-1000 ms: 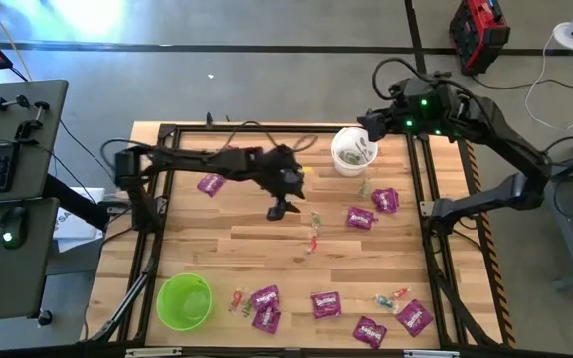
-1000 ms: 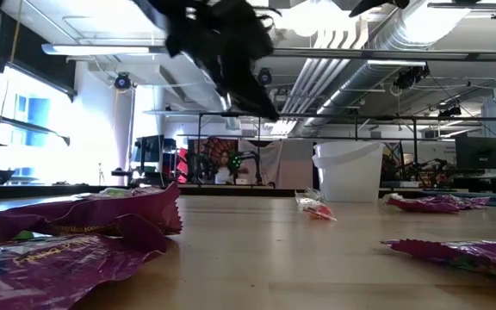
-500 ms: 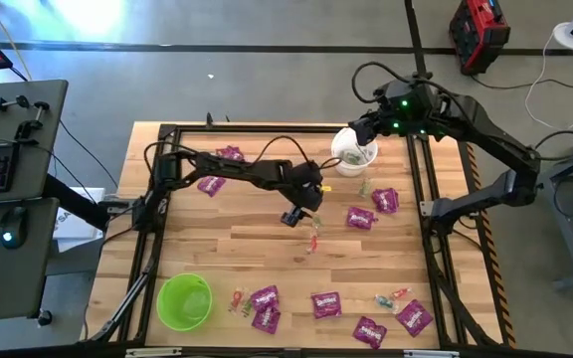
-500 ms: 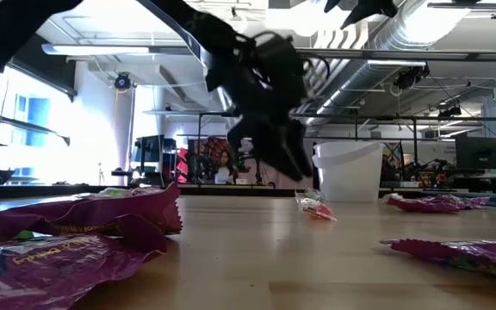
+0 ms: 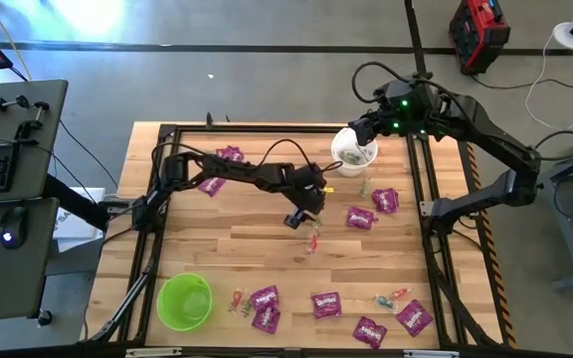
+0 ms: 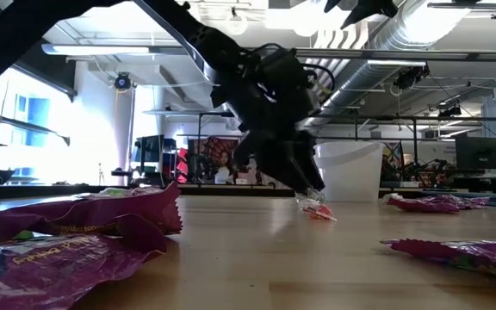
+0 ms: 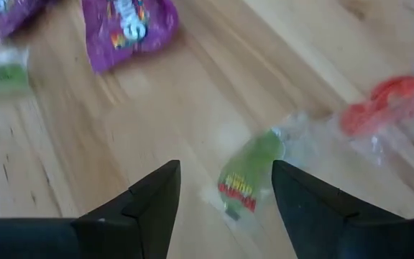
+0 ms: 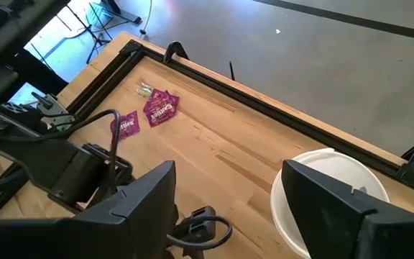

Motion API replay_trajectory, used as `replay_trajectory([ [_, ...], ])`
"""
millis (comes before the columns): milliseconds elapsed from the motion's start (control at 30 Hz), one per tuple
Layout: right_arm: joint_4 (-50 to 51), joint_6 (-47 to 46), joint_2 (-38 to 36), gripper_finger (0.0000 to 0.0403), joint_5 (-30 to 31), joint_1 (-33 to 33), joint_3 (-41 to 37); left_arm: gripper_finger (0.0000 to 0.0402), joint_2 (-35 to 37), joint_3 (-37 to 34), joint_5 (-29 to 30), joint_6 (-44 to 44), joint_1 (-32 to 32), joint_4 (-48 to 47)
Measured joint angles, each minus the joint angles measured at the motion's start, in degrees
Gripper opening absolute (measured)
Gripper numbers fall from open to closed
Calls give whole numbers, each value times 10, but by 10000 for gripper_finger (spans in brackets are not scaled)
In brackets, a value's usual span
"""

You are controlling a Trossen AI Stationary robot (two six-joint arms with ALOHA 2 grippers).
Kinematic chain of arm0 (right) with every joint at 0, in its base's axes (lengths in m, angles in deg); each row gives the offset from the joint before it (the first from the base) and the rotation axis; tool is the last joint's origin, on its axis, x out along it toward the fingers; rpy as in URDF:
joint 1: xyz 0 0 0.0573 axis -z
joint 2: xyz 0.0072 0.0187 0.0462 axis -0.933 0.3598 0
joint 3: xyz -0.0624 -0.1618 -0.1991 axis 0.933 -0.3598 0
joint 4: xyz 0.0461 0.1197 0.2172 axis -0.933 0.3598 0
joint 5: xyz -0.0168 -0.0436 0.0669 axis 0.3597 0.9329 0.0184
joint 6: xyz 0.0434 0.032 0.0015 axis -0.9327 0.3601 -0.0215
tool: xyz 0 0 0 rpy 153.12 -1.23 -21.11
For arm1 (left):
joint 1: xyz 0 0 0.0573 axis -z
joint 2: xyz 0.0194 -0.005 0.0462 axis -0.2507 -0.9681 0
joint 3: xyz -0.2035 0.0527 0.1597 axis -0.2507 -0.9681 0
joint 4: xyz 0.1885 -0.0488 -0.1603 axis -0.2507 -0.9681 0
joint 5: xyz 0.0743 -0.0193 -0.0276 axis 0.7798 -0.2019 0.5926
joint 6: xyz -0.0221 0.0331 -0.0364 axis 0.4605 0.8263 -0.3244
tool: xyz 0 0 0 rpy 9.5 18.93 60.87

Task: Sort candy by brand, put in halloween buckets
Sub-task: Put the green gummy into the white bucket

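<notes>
High view: the left gripper (image 5: 295,220) hangs low over the middle of the table (image 5: 227,244), reaching from the 9 o'clock side. Compared with the frame one second earlier it has travelled toward 3 o'clock and descended; since half a second ago it has shifted only slightly. In the left wrist view its fingers (image 7: 146,205) are spread apart, empty, straddling a green clear-wrapped sweet (image 7: 246,173) on the wood, with a red sweet (image 7: 387,104) just beside it and a purple packet (image 7: 128,25) farther off. In the low view the left gripper's tips (image 6: 310,183) sit just above the red sweet (image 6: 319,211).

The right gripper (image 5: 361,129) hovers over the white bucket (image 5: 353,151) at the table's 1 o'clock corner; its fingers (image 8: 139,198) are parted and hold nothing. It has moved slightly toward 9 o'clock since one second ago and is unchanged since half a second ago.

The lime green bucket (image 5: 184,300) stands at the 7 o'clock corner. Purple packets lie along the 6 o'clock edge (image 5: 326,304), near 3 o'clock (image 5: 385,200) and at 11 o'clock (image 5: 210,185); none has moved. Small sweets (image 5: 391,296) rest among the packets along the 6 o'clock edge.
</notes>
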Motion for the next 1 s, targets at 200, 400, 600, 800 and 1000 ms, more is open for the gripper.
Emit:
replay_trajectory([
  [200,1,-9,0,247,-11,0,0,173,-22,-1,-30,-1,-7,-17],
  [400,3,-6,0,247,-15,0,0,142,-30,1,-34,-20,-3,-11],
  [600,4,1,0,247,-15,0,0,91,-28,1,-39,-37,-3,-13],
  [800,5,7,0,247,-15,0,0,56,-25,0,-36,-33,-2,-13],
  [1000,5,18,0,247,-14,0,0,7,-19,0,-9,-31,-4,-35],
])
